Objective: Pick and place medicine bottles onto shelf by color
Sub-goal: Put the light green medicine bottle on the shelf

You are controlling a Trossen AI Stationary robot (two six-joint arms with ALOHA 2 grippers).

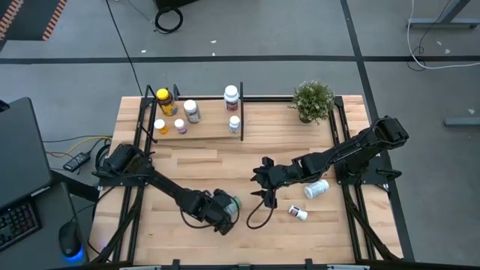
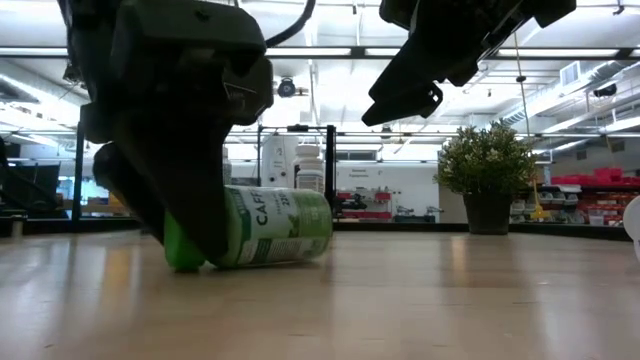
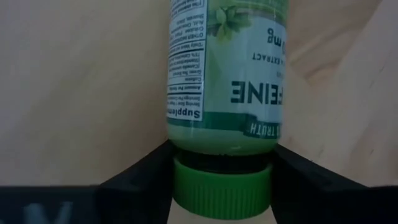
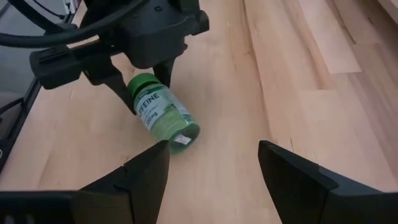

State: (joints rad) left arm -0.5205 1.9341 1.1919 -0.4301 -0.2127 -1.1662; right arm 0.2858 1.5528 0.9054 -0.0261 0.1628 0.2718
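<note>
Pale plank tabletop (image 1: pixel 247 161) bears shelf (image 1: pixel 201 129); grey floor (image 1: pixel 300 30) surrounds.

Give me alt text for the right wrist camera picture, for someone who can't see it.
A green-capped, green-labelled medicine bottle lies on its side on the pale plank tabletop, the left gripper straddling its cap end with a finger on each side. In the foreground, the right gripper hangs open, its dark fingers spread and holding nothing.
</note>
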